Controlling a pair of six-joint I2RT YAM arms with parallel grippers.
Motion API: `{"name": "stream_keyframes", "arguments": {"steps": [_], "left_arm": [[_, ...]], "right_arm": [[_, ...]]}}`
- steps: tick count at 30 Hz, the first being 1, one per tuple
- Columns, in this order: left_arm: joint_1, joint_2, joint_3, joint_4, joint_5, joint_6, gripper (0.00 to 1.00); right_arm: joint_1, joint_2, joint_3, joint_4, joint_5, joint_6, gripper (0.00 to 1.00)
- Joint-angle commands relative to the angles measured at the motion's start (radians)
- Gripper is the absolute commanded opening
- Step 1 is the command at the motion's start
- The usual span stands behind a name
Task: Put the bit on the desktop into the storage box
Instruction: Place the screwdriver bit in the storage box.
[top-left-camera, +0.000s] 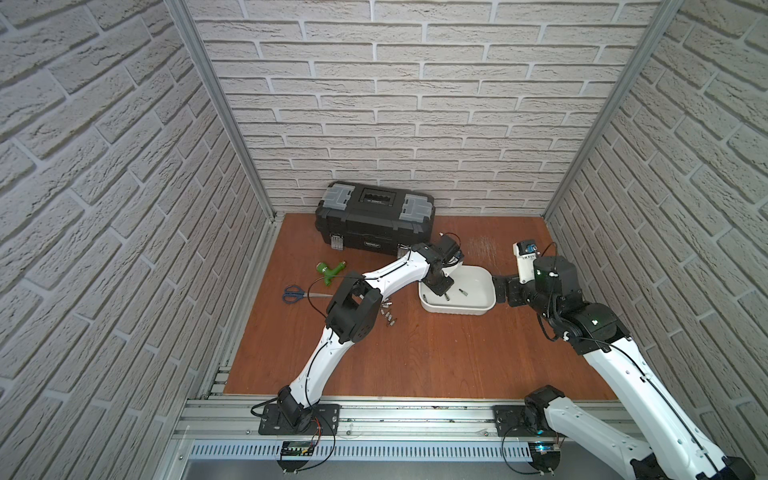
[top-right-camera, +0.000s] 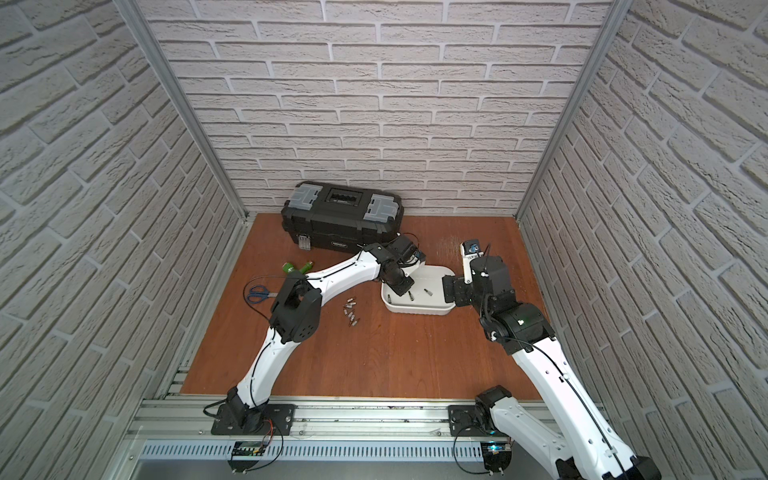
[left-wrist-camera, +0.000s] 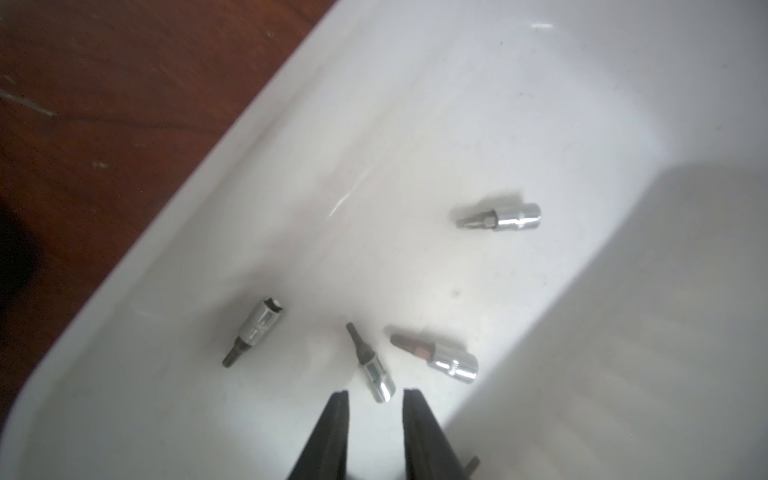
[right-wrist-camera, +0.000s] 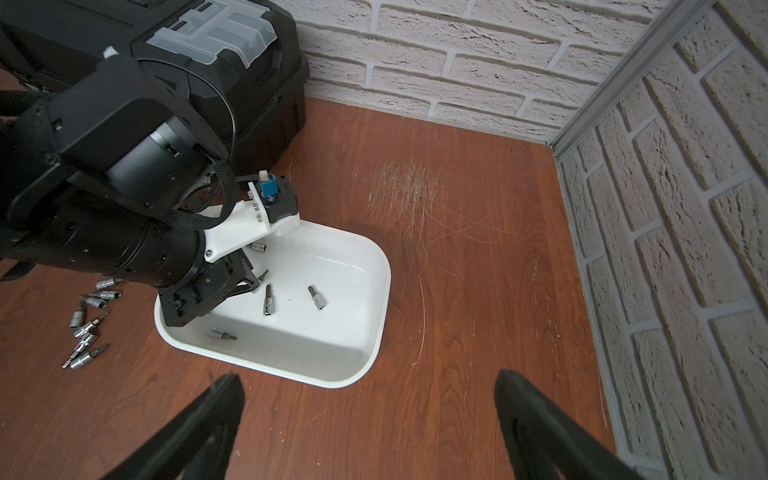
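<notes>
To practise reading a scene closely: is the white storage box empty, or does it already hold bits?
Not empty: the left wrist view shows at least four bits lying inside the storage box.

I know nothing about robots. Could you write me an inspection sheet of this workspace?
Surface: reddish-brown wood-grain desktop, scuffed pale patch.
Job's things: shallow white plastic storage box holding several small silver bits; more bits clustered on the desktop beside it.
Clutter: black toolbox with grey lid compartments, green tool, blue-handled scissors.
Grippers: left gripper over the box, open, a bit just beyond its tips; right gripper open, empty, beside the box.
Cables: thin black cable loops off the left arm.
Surroundings: white brick-pattern walls, silver aluminium rail.
</notes>
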Motion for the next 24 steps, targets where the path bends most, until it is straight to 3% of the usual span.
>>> {"name": "stream_keyframes", "arguments": {"steps": [1, 13, 18, 20, 24], "left_arm": [[-0.009, -0.002, 0.024, -0.004, 0.008, 0.0, 0.31], [-0.035, -0.157, -0.062, 0.021, -0.044, 0.012, 0.51], [-0.044, -0.269, -0.156, 0.066, -0.084, 0.011, 0.59], [-0.045, -0.329, -0.206, 0.092, -0.097, 0.008, 0.68], [-0.045, -0.436, -0.311, 0.128, -0.131, 0.003, 0.75]], "right_arm": [[-0.002, -0.014, -0.009, 0.035, 0.015, 0.013, 0.98], [-0.003, -0.015, 0.015, 0.025, -0.024, -0.001, 0.98], [-0.004, -0.013, 0.026, 0.025, -0.056, -0.007, 0.98], [-0.004, -0.012, 0.028, 0.03, -0.077, -0.009, 0.98], [-0.003, -0.007, 0.028, 0.042, -0.122, -0.014, 0.99]]}}
